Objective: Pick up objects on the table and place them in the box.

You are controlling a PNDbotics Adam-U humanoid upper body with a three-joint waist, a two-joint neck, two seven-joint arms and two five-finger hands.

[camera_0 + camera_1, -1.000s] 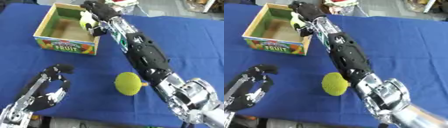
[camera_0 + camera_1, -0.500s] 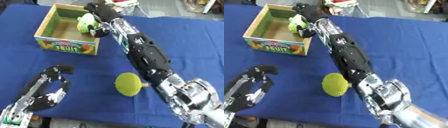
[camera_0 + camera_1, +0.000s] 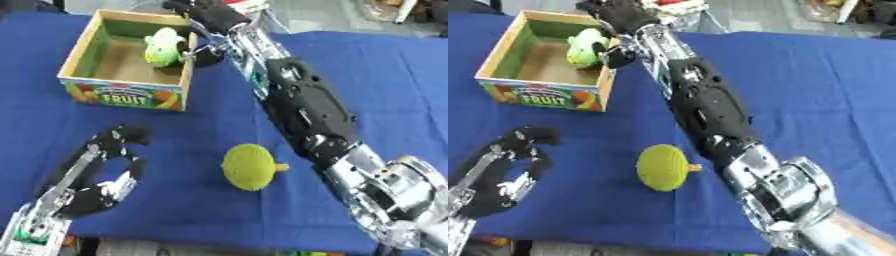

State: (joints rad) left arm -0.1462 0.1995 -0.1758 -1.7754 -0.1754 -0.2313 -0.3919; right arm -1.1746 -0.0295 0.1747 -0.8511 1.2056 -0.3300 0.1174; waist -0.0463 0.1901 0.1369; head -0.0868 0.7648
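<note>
On the blue table (image 3: 175, 130), a box (image 3: 127, 95) and yellow-green object (image 3: 249, 166).

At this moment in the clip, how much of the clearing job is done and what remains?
Partly done. The right hand reaches over the box, with a pale green object just inside the box's right wall; whether the fingers hold it cannot be told. One yellow-green object lies on the blue table, not yet picked. The left hand rests open near the lower left corner.
</note>
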